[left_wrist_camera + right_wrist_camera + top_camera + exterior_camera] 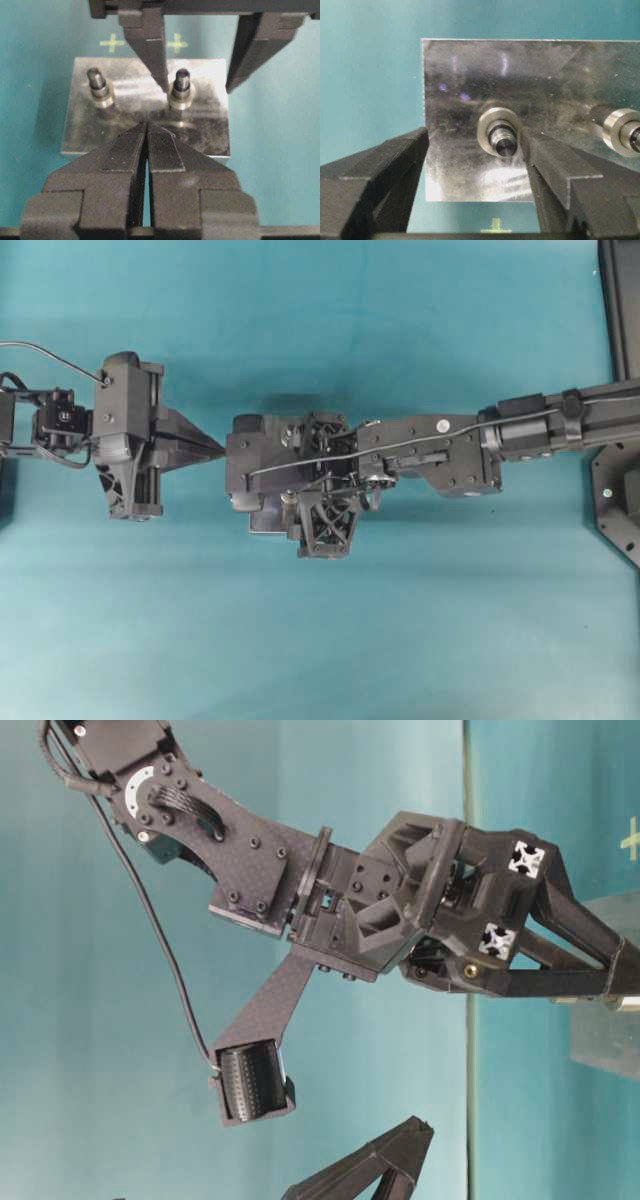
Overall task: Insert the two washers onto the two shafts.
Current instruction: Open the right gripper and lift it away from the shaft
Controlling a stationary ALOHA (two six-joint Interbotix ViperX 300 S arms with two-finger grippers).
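Washer (496,126) sits ringed around the shaft (502,145) on the metal plate (470,80), and we see the right arm's fingers (475,170) spread wide to either side of it, one fingertip just beside the washer's rim, gripping nothing. Facing them in the left wrist view, the left arm's fingers (147,131) are pressed together, empty, at the plate's near edge. A second shaft (96,80) with its own ring stands alongside. The plate rests on the teal desk (320,660)

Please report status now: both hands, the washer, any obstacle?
Left hand shut, empty. Right hand open, straddling shaft. Washer seated on the shaft. No obstacle seen.
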